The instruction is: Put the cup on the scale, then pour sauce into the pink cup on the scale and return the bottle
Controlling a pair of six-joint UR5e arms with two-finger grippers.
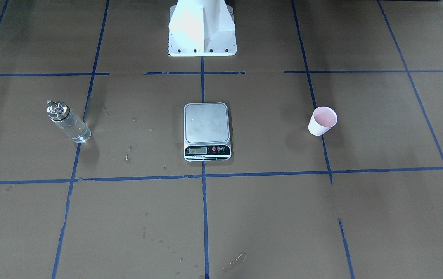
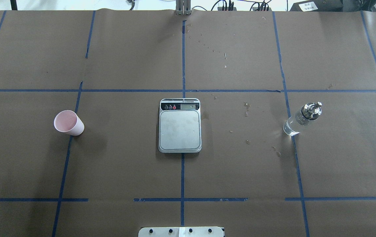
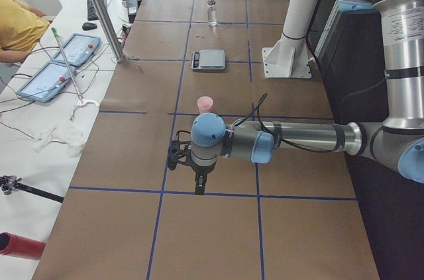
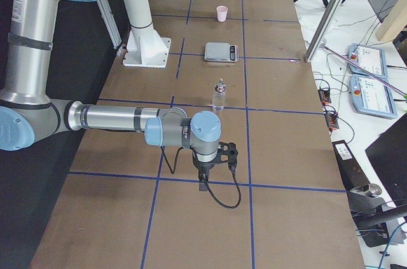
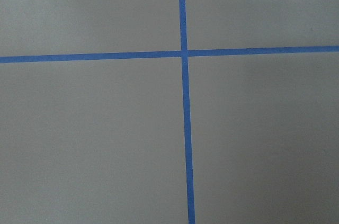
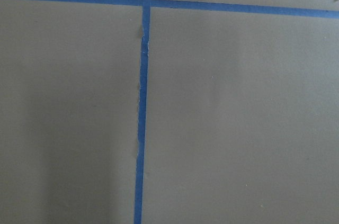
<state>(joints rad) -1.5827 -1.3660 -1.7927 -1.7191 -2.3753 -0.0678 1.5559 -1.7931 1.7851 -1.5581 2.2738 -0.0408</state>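
The pale pink cup (image 2: 68, 122) stands upright and alone on the brown paper, left of the scale (image 2: 179, 125) in the overhead view. The scale's steel platform is bare. On the other side stands the clear glass bottle (image 2: 301, 119) with its metal pourer, holding clear sauce. My left gripper (image 3: 199, 186) points down over the table end beyond the cup (image 3: 205, 104). My right gripper (image 4: 205, 183) points down over the opposite end, past the bottle (image 4: 219, 96). Both show only in the side views, so I cannot tell their state. The wrist views show only paper and blue tape.
The white robot pedestal (image 1: 202, 29) stands behind the scale (image 1: 206, 130). Droplets (image 2: 247, 108) dot the paper between scale and bottle. A slanted metal post (image 3: 99, 8), tablets (image 3: 66, 61) and a person's yellow sleeve (image 3: 16, 25) lie along the far bench.
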